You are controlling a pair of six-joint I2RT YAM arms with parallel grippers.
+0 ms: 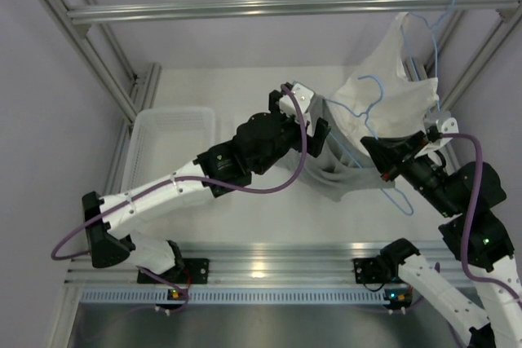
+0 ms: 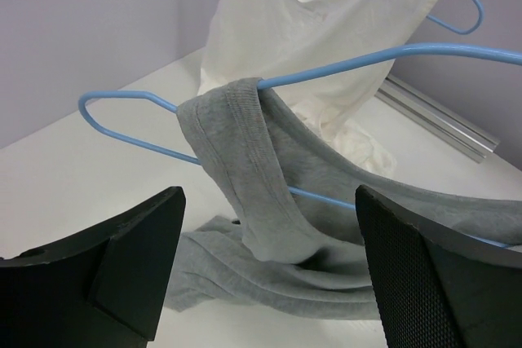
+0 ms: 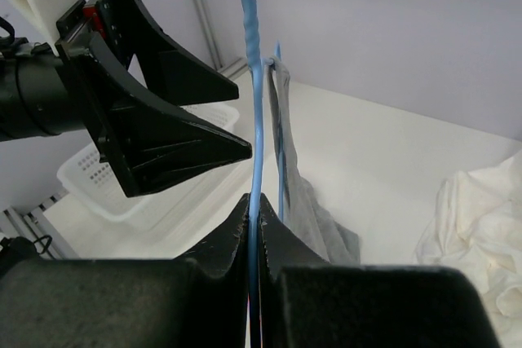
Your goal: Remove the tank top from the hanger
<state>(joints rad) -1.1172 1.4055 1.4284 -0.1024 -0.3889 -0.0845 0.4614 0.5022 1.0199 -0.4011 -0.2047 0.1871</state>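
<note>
The grey tank top hangs by one strap from the light-blue hanger, its body hanging in folds above the table. My right gripper is shut on the hanger's wire, holding it up; the tank top droops just beyond the jaws. My left gripper is open, its fingers either side of the tank top's strap and folds without touching them. The hanger wire passes through the strap. The left gripper also shows in the right wrist view.
A white garment on a second blue hanger hangs from the overhead rail at the back right, right behind the tank top. A white basket sits at the left. Frame posts stand at both sides.
</note>
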